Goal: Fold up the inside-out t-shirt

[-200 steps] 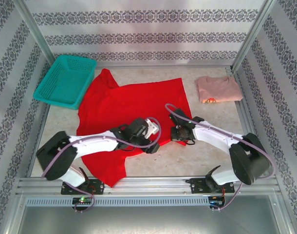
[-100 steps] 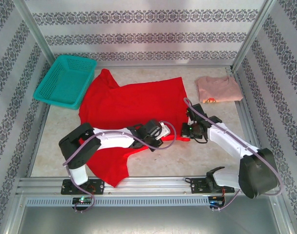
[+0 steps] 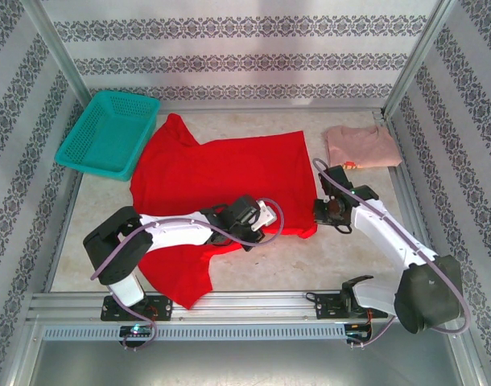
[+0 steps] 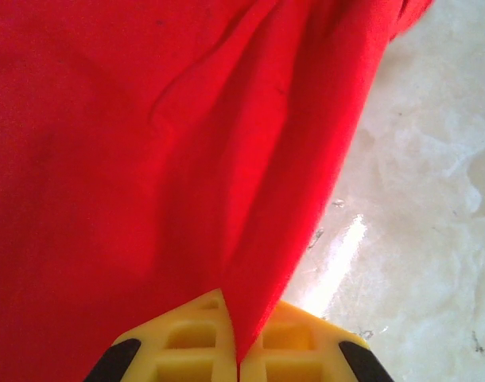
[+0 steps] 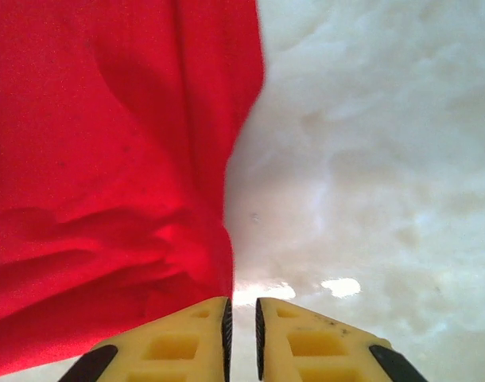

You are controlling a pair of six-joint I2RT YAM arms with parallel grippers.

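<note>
- Left pincer (image 4: 241, 334): clenched on the near hem of the inside-out t-shirt (image 3: 221, 173). In its wrist view a ridge of red cloth runs straight out from between the yellow jaws. The cloth fills the ground ahead and the left of that view, with bare tabletop (image 3: 262, 269) on the right.
- Right pincer (image 5: 241, 306): released, its jaws parted by a narrow slit with nothing between them. It stands just beside the shirt's near right corner. In its wrist view the red edge lies ahead and to the left, pale tabletop ahead and to the right.
- T-shirt: spread flat across the middle of the tabletop. Its near hem runs left to right from the left pincer to the corner by the right pincer. One lobe trails toward the near edge beside the left arm's base.
- Governing relation (judged): the held hem lies crosswise to both arms, so a fold would carry it away toward the far edge. The left arm has the cloth in hand. The right arm is the nearer to the free corner and would need to take hold of it first.
- Edges and room: the teal basket (image 3: 109, 133) sits just beside the far left sleeve. The pale pink shirt (image 3: 360, 146) lies apart, beyond the far right corner. Open tabletop remains along the near side and in the strip to the right.
</note>
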